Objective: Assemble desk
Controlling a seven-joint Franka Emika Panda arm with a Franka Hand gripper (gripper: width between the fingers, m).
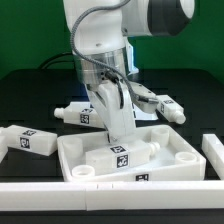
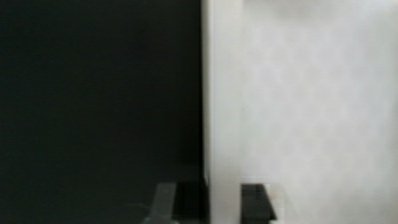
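The white desk top (image 1: 180, 152) lies rim up near the front of the table, with round sockets at its corners. One tagged leg (image 1: 122, 153) lies inside it. My gripper (image 1: 118, 120) points straight down at the top's far rim and is shut on that rim. In the wrist view the gripper (image 2: 221, 203) straddles the edge of the white top (image 2: 302, 100), one finger (image 2: 183, 202) over the black table and the other over the white. Loose legs lie at the exterior view's left (image 1: 26, 140), behind the arm (image 1: 75, 113) and at the back right (image 1: 160, 103).
A white rail (image 1: 90, 196) runs along the table's front edge. Another rail (image 1: 213, 150) stands at the exterior view's right, close to the desk top. The table surface is black (image 1: 30, 100).
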